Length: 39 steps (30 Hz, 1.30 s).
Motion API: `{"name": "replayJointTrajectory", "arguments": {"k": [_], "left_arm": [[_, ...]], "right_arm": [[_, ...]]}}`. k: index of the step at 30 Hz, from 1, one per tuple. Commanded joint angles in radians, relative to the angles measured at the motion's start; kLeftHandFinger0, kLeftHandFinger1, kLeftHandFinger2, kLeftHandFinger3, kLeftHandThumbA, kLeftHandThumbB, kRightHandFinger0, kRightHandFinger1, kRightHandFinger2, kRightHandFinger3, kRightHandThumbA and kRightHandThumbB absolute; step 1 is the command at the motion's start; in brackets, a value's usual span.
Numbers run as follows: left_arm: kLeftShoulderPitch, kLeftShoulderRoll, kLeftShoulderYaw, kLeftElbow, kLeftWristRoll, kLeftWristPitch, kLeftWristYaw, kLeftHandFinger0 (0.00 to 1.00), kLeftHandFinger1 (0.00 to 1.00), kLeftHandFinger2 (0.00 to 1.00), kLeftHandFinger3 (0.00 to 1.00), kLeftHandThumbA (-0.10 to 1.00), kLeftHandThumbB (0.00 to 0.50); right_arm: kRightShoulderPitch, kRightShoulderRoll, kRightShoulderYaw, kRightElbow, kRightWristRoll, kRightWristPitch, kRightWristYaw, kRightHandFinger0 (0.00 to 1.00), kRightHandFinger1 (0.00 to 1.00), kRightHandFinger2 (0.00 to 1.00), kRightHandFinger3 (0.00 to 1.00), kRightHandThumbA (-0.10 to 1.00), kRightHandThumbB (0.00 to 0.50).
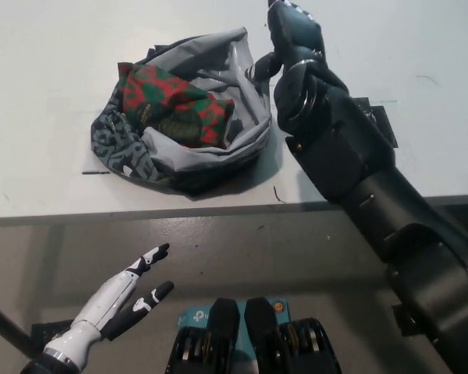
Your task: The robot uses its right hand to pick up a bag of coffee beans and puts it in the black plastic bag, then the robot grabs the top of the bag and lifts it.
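While the red-and-green bag of coffee beans (175,104) is lying inside the black plastic bag (183,117) on the white table (47,47), the black right hand (291,35) is reaching in from the right at the bag's upper right rim. Its fingers (263,64) are stretched out forward past the raised grey edge, with only the thumb beside it, seemingly touching it; they are not pinching the plastic. Down at the lower left, below the table edge, the white left hand (129,300) is resting with fingers spread, holding nothing.
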Motion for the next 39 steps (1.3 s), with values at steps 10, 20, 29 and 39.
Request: {"name": "replayJointTrajectory", "arguments": {"k": [10,20,29,39], "left_arm": [[-0.019,0.013,0.001,-0.017,0.003,-0.018,0.002,1.0,1.0,1.0,1.0,0.99,0.173],[-0.015,0.016,0.001,-0.024,-0.005,-0.009,-0.01,1.0,1.0,1.0,1.0,0.99,0.166],[-0.011,0.012,0.005,-0.022,-0.013,0.001,-0.014,1.0,1.0,1.0,1.0,0.98,0.158],[-0.011,0.015,-0.001,-0.028,-0.002,0.001,-0.02,1.0,1.0,1.0,1.0,0.99,0.154]], "right_arm": [[-0.028,0.004,-0.083,-0.131,0.061,-0.016,0.031,1.0,1.0,1.0,1.0,1.0,0.445],[-0.038,-0.022,-0.138,-0.299,0.063,0.01,0.023,1.0,1.0,1.0,1.0,1.0,0.393],[-0.032,-0.025,-0.151,-0.399,0.044,0.014,0.026,1.0,1.0,1.0,1.0,0.96,0.4],[0.008,-0.004,-0.106,-0.318,0.031,0.013,0.046,1.0,1.0,1.0,1.0,0.97,0.364]]}}
